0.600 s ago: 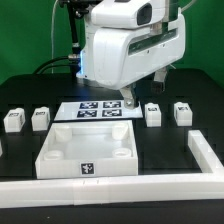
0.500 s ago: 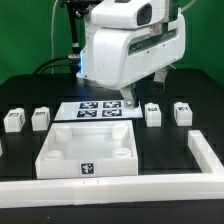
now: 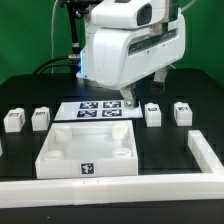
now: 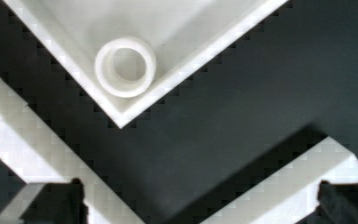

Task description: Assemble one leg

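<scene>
While the arm's white body (image 3: 125,45) hangs over the back of the black table (image 3: 170,160), the gripper (image 4: 183,198) is released: in the wrist view its 2 dark fingertips (image 4: 43,200) stand well apart with only white rail and bare table between them, grasping nothing. That same view looks down on 1 corner of the square piece (image 4: 185,55), with a round hole (image 4: 123,65) set into the corner. In the exterior view the square piece (image 3: 60,160) lies flat near the table's middle, a small marker on its front wall, and the marker board (image 3: 100,108) lies just behind it. The leg (image 3: 153,114) stands on the table toward the exterior view's right, near the tray's far corner but apart from it and untouched by the arm. An outer right leg (image 3: 182,112) stands just beside it, further to that side. On the exterior view's left stand an inner left leg (image 3: 40,118) and an outer left leg (image 3: 12,120), close together, clear of the tray. A white rail (image 3: 120,190) runs along the table's front edge and turns up the right side.
</scene>
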You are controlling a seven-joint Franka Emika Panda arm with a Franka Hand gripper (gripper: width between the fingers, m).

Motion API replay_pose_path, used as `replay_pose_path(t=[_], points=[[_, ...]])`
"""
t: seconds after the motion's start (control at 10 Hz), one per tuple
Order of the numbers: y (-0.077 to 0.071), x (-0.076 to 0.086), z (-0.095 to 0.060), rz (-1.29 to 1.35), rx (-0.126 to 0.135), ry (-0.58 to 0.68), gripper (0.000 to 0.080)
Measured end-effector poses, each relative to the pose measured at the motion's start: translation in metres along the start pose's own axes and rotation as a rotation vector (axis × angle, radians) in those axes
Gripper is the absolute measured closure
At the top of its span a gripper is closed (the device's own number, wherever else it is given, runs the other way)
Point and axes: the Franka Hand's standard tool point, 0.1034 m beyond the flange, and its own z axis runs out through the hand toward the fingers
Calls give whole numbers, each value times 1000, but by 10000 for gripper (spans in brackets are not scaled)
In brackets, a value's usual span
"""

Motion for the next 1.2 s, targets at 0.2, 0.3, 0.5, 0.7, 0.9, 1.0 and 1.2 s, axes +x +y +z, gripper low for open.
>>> replay_pose_path(t=[0.2,0.3,0.5,0.7,0.9,1.0,1.2], points=[[-7,-6,3,-65,-14,13,149],[-18,-18,6,-144,-13,9,149],[-39,-45,9,-388,-24,8,149],[-50,-81,26,-625,-32,14,149],[-47,-105,44,-632,-20,16,149],[-46,-114,54,-630,-24,23,149],[-44,-130,69,-612,-13,24,149]])
